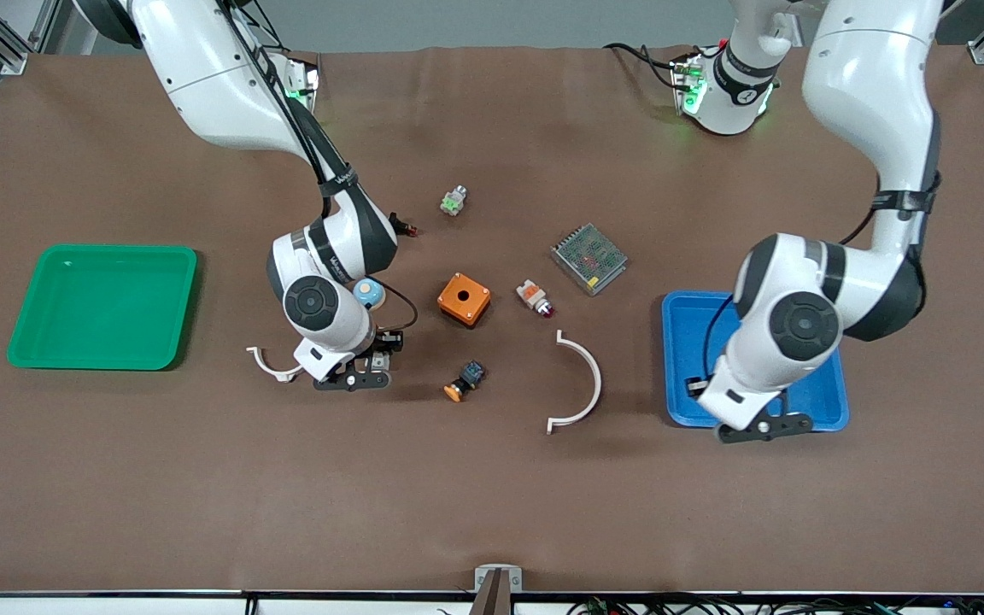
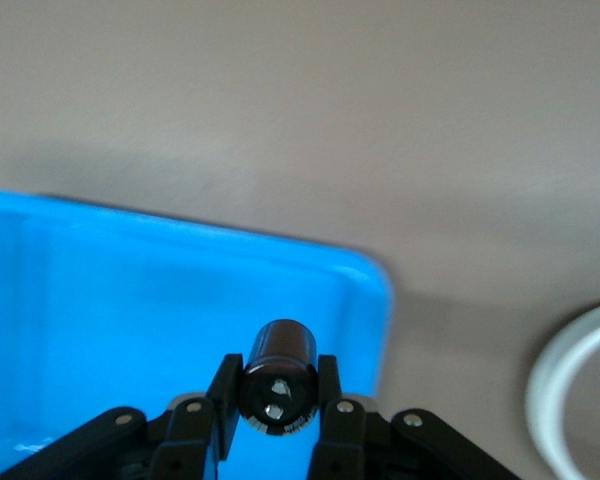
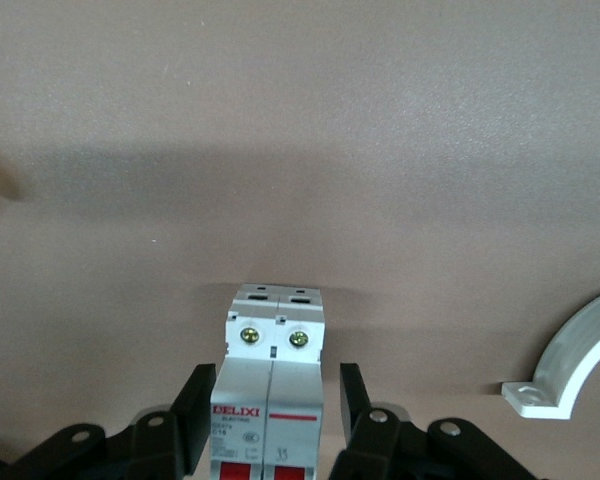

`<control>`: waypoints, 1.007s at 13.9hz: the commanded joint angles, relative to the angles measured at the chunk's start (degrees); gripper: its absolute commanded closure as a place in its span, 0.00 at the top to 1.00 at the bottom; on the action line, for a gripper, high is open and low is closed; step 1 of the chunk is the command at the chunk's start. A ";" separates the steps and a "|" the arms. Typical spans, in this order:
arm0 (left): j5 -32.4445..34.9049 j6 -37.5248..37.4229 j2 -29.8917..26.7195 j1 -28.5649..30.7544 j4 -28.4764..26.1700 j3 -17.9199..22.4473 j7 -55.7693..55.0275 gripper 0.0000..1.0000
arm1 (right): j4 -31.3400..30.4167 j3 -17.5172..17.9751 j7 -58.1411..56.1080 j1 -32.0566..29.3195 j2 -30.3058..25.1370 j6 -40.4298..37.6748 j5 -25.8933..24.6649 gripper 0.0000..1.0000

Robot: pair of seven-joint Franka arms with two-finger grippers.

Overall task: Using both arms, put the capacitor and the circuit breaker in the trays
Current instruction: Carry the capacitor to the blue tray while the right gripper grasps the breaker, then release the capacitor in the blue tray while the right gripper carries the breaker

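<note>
Two grippers, two parts, blue tray and green tray.
Left gripper [image 2: 278, 415] clenched on the capacitor [image 2: 278, 378] over the blue tray [image 1: 682, 359], seen only in its wrist view; right gripper [image 3: 270, 420] straddles the circuit breaker [image 3: 273, 385], fingers not touching; green tray [image 1: 39, 354] holds nothing.

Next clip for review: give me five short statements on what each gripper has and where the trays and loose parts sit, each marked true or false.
1. The left gripper is shut on the capacitor over the blue tray. True.
2. The circuit breaker already lies in the green tray. False: it sits on the table between the right gripper fingers, which are not yet clamped on it.
3. The orange box stands nearer the front camera than the mesh-covered power supply. True.
4. The green tray holds a white clamp. False: nothing shows in it.
5. The large white half-ring clamp lies in the blue tray. False: on the table beside it.
</note>
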 commanded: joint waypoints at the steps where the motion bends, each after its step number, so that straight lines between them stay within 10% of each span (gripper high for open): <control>1: 0.97 8.40 -6.91 4.51 -14.63 -0.70 4.89 0.02 | -0.53 -0.10 -0.12 -0.18 -0.87 0.01 0.64 0.32; 4: 0.88 15.03 -7.64 9.53 -21.17 -0.87 11.77 0.02 | 1.82 -0.45 -0.38 -0.62 -2.27 -4.79 0.64 0.27; 9: 0.88 20.49 -7.20 10.77 -26.28 -0.87 11.95 0.10 | 15.71 -0.54 -9.93 -11.40 -9.99 -38.87 -0.15 0.27; 10: 0.88 20.49 -7.20 10.68 -26.28 -0.87 11.95 0.24 | 17.56 -0.54 -12.57 -15.52 -11.57 -43.54 -0.24 0.27; 12: 0.88 20.40 -7.46 10.77 -26.02 -0.87 12.13 0.99 | 17.84 -0.72 -18.63 -23.70 -14.39 -46.92 -2.16 0.27; 14: 0.79 20.22 -7.90 10.86 -25.67 -0.87 12.83 1.00 | 17.84 -0.63 -27.15 -31.17 -14.58 -47.19 -6.38 0.27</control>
